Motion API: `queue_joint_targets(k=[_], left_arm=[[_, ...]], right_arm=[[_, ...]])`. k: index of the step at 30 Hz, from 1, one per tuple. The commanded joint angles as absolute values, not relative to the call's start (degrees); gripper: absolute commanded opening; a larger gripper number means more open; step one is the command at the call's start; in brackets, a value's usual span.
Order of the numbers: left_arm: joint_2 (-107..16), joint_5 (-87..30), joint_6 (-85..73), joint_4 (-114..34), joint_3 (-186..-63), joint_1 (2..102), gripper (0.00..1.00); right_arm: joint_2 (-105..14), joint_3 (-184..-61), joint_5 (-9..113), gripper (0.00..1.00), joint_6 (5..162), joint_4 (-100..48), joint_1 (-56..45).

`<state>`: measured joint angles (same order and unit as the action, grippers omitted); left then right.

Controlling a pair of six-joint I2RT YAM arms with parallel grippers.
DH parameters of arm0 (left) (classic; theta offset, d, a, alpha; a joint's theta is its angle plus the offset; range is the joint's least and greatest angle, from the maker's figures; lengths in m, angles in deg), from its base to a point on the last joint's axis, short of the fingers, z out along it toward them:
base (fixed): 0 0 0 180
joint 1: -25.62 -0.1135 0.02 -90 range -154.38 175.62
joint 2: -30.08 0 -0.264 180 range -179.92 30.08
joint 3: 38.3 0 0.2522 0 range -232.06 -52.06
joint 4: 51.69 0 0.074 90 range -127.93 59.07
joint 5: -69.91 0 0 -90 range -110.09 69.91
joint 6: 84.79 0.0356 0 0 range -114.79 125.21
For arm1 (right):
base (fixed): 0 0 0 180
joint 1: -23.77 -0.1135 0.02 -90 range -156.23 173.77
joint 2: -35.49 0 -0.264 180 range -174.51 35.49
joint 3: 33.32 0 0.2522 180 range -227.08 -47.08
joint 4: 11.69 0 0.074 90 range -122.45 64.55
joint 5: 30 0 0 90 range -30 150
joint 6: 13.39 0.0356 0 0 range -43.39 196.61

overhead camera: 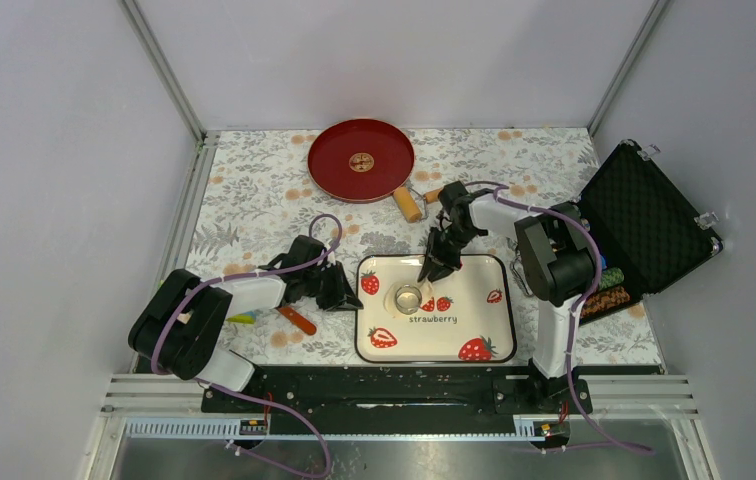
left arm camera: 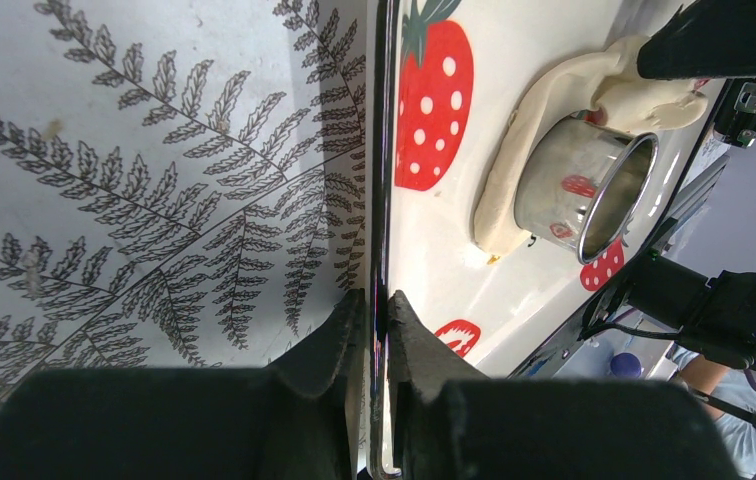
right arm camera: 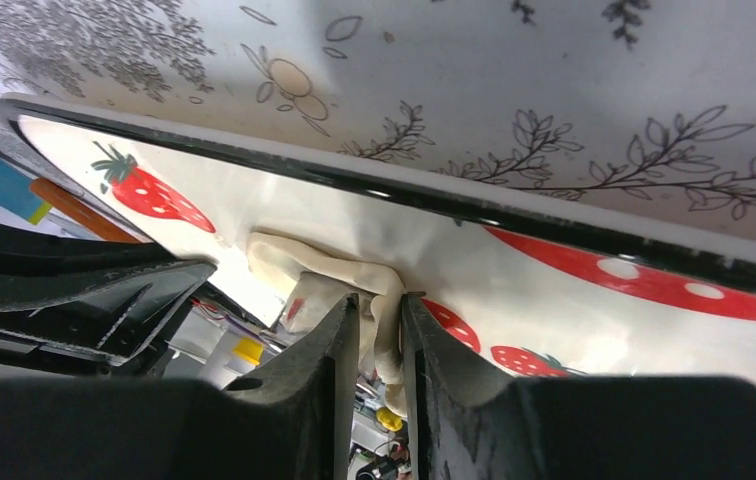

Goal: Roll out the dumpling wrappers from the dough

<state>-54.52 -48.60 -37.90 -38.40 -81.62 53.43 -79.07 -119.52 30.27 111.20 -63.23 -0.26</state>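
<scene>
Part open at the dough point(right arm camera: 306, 262) is the right end effector point(right arm camera: 380, 306); left end effector point(left arm camera: 376, 300) clamps the tray point(left arm camera: 436, 245).

bench point(overhead camera: 254, 190): pale grey cloth with grey leaves and small orange flowers
tray point(overhead camera: 474, 280): cream, black rim, red strawberries with green tops
dough point(left arm camera: 544, 100): pale cream
cup point(left arm camera: 579, 185): shiny silver, with red strawberry spots mirrored in it
plate point(overhead camera: 334, 165): dark red, gold mark in the middle
rolling pin point(overhead camera: 409, 205): light brown wood
case point(overhead camera: 644, 215): black, bumpy inside
left tool point(left arm camera: 376, 300): black
right tool point(right arm camera: 382, 305): black
</scene>
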Motion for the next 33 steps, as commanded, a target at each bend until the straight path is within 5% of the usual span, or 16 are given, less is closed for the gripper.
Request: queue_joint_targets(k=[1, 17, 19, 25, 33], left_arm=[[-56.3, -45.4, -36.6, -36.0, -81.8, 54.1, 0.00], [-56.3, -45.4, -36.6, -36.0, -81.7, 54.1, 0.00], [-56.3, -45.4, -36.6, -36.1, -81.7, 54.1, 0.00], [-56.3, -45.4, -36.6, -36.1, -81.7, 54.1, 0.00], [-56.3, -45.4, -36.6, -36.1, -81.6, 54.1, 0.00]], right_arm=[[-79.7, -124.0, 27.3, 0.28, 112.2, -63.2, -1.1], [-82.3, -134.3, 28.0, 0.19, 109.9, -70.2, -6.1], [-81.9, -135.0, 30.8, 0.25, 108.7, -71.9, -6.3], [-78.3, -134.2, 40.7, 0.62, 105.9, -74.4, -6.3], [-82.4, -135.0, 41.5, 0.70, 105.3, -75.7, -6.4]])
